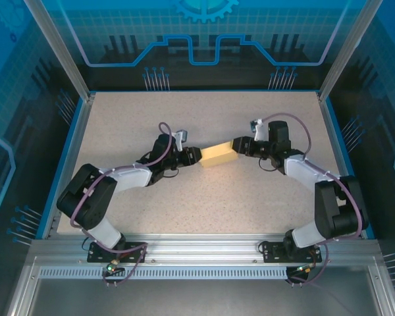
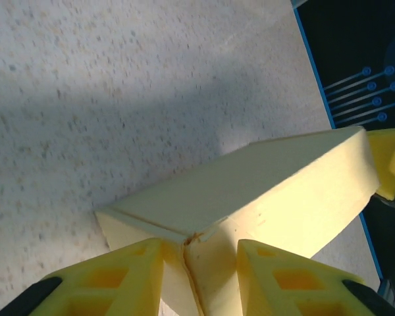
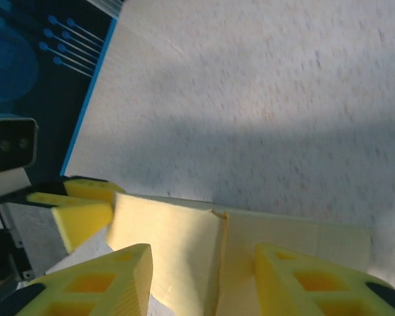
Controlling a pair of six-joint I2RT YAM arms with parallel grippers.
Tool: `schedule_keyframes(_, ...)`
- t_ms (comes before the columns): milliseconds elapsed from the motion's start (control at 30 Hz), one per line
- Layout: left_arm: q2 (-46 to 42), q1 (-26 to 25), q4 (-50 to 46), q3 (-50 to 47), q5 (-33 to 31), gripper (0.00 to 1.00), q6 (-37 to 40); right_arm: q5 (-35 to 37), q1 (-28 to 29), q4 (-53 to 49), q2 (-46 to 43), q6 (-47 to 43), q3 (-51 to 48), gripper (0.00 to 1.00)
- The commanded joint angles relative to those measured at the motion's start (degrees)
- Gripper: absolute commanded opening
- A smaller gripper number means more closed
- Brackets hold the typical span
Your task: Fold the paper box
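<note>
Left gripper pinches one end of the paper box, at the middle of the desk. Its long axis runs straight to my right gripper, which straddles the other end; whether that one grips I cannot tell

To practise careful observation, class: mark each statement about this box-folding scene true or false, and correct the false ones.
1. The paper box lies between the left gripper and the right gripper. True.
2. The box is a flat, unfolded sheet. False: it is folded up into a rectangular box shape.
3. One end of the box sits between the left gripper's yellow fingers. True.
4. The box rests in the far right corner. False: it is near the middle of the table.
</note>
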Motion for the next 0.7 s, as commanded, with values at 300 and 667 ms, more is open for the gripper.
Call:
schedule_keyframes(300, 6.28, 2.09, -0.03, 7.90, 0.57, 0.38, 7.55, 0.24, 1.54, -1.35, 10.19, -7.75, 7.85, 0.49)
schedule_keyframes(667, 1.98, 0.72, 8.40, -4.63, 1.72, 0.47, 1.93, 4.43, 3.65, 0.88, 0.28, -8.46, -7.18, 0.51)
